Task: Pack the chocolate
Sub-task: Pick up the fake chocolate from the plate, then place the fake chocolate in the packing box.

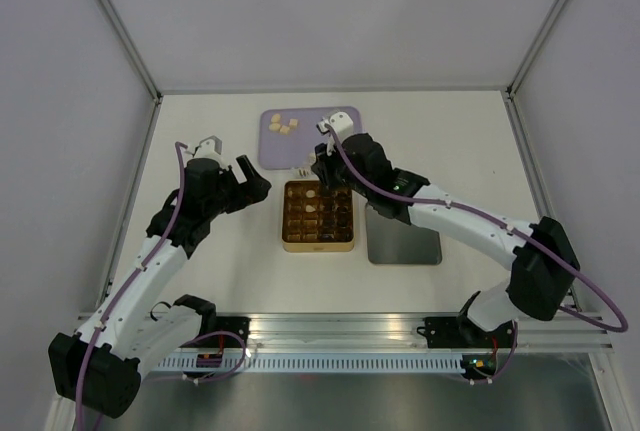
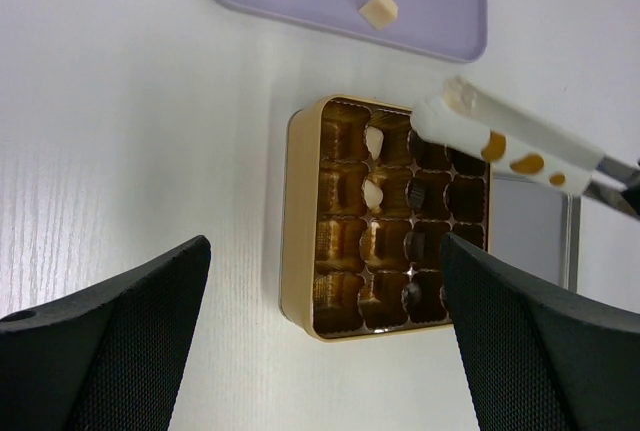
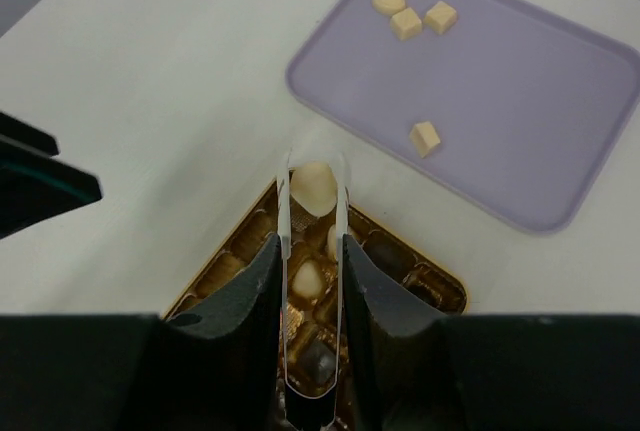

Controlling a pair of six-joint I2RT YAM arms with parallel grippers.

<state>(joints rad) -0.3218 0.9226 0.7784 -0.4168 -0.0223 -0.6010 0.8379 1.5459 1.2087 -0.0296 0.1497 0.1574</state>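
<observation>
Chocolate (image 3: 313, 186) in the tweezers (image 2: 500, 136) is pale, rounded.

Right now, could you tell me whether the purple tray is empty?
No, five pale pieces of chocolate lie on the purple tray.

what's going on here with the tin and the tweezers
The right gripper holds tweezers pinching a pale chocolate over the tin, which has a few pale and dark pieces in its cells. Five pale pieces lie on the tray. The left gripper hangs open beside the tin.
</observation>
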